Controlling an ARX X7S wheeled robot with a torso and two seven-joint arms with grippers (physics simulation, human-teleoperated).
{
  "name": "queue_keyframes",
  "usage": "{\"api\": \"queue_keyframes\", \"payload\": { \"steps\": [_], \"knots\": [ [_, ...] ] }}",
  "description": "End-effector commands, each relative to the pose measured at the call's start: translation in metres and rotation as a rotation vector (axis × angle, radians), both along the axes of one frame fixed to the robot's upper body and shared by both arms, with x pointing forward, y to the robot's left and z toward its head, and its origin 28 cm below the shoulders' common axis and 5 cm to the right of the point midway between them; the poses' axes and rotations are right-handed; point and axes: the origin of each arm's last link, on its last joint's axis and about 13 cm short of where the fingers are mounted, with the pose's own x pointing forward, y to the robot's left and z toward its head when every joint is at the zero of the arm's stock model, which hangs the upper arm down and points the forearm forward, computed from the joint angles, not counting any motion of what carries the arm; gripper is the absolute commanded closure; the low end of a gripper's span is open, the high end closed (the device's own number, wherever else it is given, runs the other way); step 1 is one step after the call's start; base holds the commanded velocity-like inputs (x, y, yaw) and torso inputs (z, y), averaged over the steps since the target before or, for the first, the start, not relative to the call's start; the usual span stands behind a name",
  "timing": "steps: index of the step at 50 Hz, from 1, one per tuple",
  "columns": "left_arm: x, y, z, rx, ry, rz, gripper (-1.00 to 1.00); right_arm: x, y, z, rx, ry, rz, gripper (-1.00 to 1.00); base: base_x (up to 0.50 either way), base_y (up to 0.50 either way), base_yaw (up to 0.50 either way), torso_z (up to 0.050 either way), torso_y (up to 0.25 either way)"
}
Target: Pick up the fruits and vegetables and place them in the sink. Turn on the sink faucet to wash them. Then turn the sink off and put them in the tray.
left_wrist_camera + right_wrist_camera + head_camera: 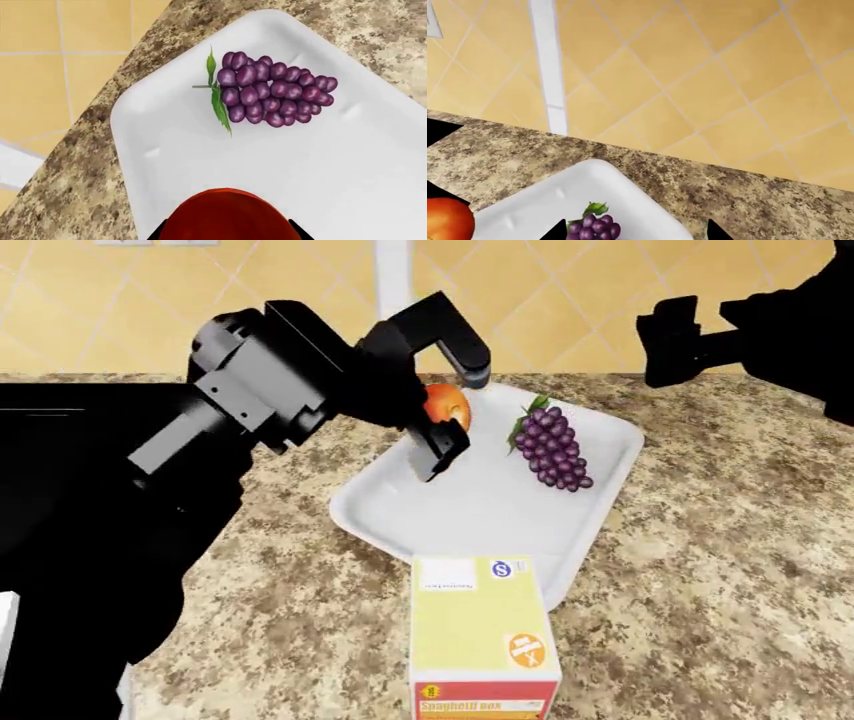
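The white tray (494,510) lies on the granite counter. The purple grape bunch (551,447) with its green leaf lies in the tray's far right part. My left gripper (451,405) is shut on the round orange-red fruit (449,406) and holds it over the tray's far left corner. In the left wrist view the fruit (230,215) fills the space between the jaws, with the grapes (277,95) and the tray (200,155) beyond. My right gripper (674,340) is open, empty and raised at the far right. The right wrist view shows the grapes (592,227) and the fruit (447,220). The faucet is out of view.
The yellow spaghetti box (481,635) stands on the counter against the tray's near edge. A glossy black surface (54,405) at the left is mostly hidden by my left arm. A yellow tiled wall (561,300) runs behind the counter.
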Motion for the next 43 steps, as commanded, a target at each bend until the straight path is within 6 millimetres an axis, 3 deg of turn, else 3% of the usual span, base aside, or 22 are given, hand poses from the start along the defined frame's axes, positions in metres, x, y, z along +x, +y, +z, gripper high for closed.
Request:
{"api": "queue_keyframes", "payload": {
  "steps": [1,8,9,13,23,26,32,43],
  "knots": [
    [0.000,-0.003,-0.018,0.056,0.082,-0.013,1.00,-0.017,-0.005,-0.002,0.024,-0.035,-0.033,-1.00,0.00,0.00,0.00,0.000,0.000],
    [0.000,-0.006,-0.018,0.028,0.061,-0.007,1.00,-0.020,-0.005,-0.002,0.021,-0.035,-0.037,-1.00,0.00,0.00,0.00,0.000,0.000],
    [0.001,-0.006,-0.017,0.020,0.048,-0.005,-1.00,-0.020,-0.005,-0.002,0.019,-0.035,-0.036,-1.00,0.00,0.00,0.00,0.000,0.000],
    [0.001,-0.009,-0.005,-0.076,0.003,0.014,-1.00,-0.021,-0.003,-0.002,0.010,-0.032,-0.029,-1.00,0.00,0.00,0.00,0.000,0.000],
    [-0.004,-0.009,0.051,-0.423,-0.182,0.088,-1.00,-0.025,0.011,0.006,0.018,-0.094,0.015,-1.00,0.00,0.00,0.00,0.000,0.000],
    [-0.017,-0.001,0.055,-0.492,-0.338,0.152,-1.00,-0.028,0.020,0.005,-0.003,-0.170,0.005,-1.00,0.00,0.00,0.00,0.000,0.000],
    [-0.057,0.014,0.063,-0.459,-0.637,0.193,-1.00,-0.043,0.039,0.009,-0.052,-0.309,-0.014,-1.00,0.00,0.00,0.00,0.000,0.000],
    [-0.086,0.032,0.092,-0.474,-0.739,0.221,-1.00,-0.052,0.048,0.029,-0.034,-0.531,-0.054,-1.00,0.00,0.00,0.00,0.000,0.001]
  ]
}}
